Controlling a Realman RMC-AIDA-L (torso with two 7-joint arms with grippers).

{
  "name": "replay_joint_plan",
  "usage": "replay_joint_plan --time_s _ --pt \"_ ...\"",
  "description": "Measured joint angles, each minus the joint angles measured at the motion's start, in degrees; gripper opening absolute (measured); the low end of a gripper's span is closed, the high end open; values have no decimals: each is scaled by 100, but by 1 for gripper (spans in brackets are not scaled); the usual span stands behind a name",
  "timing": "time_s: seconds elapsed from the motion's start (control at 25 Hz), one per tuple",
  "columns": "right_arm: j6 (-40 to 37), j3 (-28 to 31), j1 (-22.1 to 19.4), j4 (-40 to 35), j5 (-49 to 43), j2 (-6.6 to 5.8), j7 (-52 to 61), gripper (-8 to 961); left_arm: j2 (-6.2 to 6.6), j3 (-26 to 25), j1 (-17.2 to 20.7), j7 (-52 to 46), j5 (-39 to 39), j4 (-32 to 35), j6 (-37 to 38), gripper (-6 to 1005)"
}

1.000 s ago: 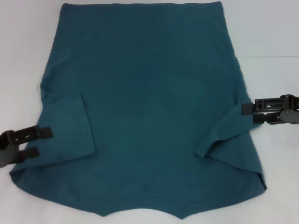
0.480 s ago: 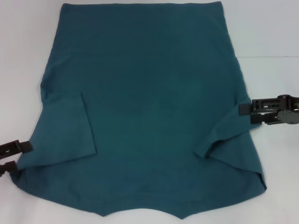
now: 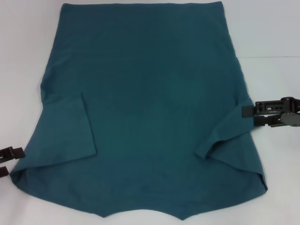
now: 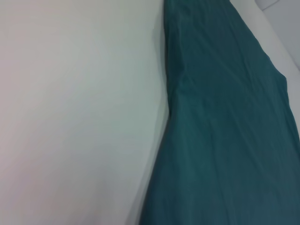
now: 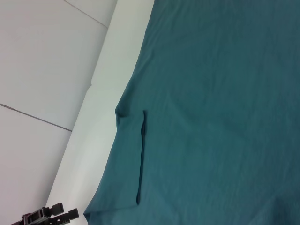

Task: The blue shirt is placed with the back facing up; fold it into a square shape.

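Observation:
The blue shirt point(image 3: 150, 103) lies flat on the white table, plain side up, with both sleeves folded inward over the body. Its left sleeve point(image 3: 65, 129) lies flat, and its right sleeve point(image 3: 229, 129) forms a slanted flap. My left gripper point(image 3: 8, 161) is at the far left edge of the head view, just off the shirt's lower left corner, open and empty. Hovering above the shirt's right edge by the folded sleeve, my right gripper point(image 3: 251, 117) has its fingers apart. The shirt point(image 4: 225, 131) fills the left wrist view's side. In the right wrist view, the shirt point(image 5: 211, 117) and the distant left gripper point(image 5: 47, 216) show.
White table surface point(image 3: 267, 33) surrounds the shirt on both sides and behind it. The shirt's collar end reaches the near edge of the head view. A seam line in the table point(image 5: 37, 119) shows in the right wrist view.
My left gripper has drawn back to the left, off the folded left sleeve and nearly out of the head view. The right gripper has barely shifted. The shirt lies as before.

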Motion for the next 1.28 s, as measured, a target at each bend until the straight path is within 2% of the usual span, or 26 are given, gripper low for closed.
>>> replay_joint_plan --time_s 0.56,0.8,1.28 --pt "-1 -2 -28 9 1 -1 0 871 -30 -95 57 -221 8 -149 -176 876" --pt "-7 3 -34 11 1 -1 1 869 -7 -256 58 -224 8 -293 -187 874" --pt "-9 40 -72 0 1 0 -2 865 -9 -257 30 -225 141 -487 -211 870"
